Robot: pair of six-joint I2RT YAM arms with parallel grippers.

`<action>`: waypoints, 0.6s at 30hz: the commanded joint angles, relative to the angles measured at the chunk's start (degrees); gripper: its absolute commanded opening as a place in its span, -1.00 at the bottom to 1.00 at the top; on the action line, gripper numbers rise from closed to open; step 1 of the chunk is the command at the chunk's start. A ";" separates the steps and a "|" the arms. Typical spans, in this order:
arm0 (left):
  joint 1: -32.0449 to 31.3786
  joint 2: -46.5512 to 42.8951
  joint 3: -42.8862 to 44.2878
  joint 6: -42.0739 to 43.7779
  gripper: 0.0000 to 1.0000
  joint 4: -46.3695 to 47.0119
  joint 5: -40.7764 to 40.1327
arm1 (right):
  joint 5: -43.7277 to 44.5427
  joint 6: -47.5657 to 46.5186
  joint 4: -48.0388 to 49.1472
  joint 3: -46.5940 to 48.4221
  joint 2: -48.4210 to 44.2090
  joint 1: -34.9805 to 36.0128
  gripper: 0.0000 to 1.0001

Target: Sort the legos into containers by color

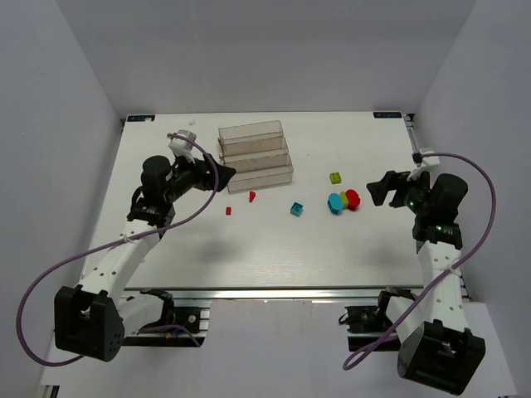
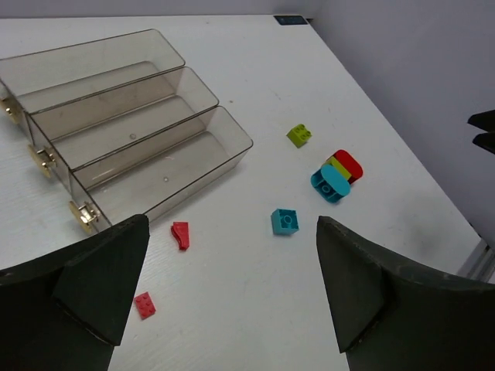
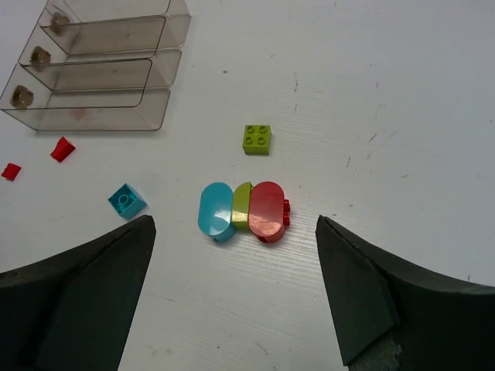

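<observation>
Three clear containers [image 1: 254, 153] stand in a stepped row at the back centre and look empty; they also show in the left wrist view [image 2: 131, 124] and the right wrist view [image 3: 100, 62]. A red wedge brick [image 1: 251, 196] and a flat red brick [image 1: 228, 211] lie just in front of them. A cyan square brick [image 1: 295, 209] lies mid-table. A cyan [image 3: 216, 211], a yellow-green [image 3: 242, 205] and a red [image 3: 267, 211] rounded brick lie pressed together, with a yellow-green square brick [image 3: 257, 139] beyond them. My left gripper [image 1: 224, 176] is open and empty beside the containers. My right gripper [image 1: 373, 191] is open and empty, right of the cluster.
White walls close in the table on the left, back and right. The table's near edge is a metal rail [image 1: 290, 292] where both arm bases are bolted. Purple cables loop off each arm.
</observation>
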 commanded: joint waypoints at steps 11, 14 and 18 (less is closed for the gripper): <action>0.14 -0.73 2.20 -3.84 0.90 4.22 7.70 | -13.16 -17.13 -4.89 0.99 -1.74 -0.46 0.79; 0.14 -0.03 2.11 -5.07 -0.31 4.93 7.35 | -23.89 -36.46 -12.45 1.86 -0.61 0.07 0.79; 0.14 1.46 2.90 -7.44 -0.94 4.67 8.39 | -28.20 -58.86 -27.02 7.74 1.94 0.59 0.79</action>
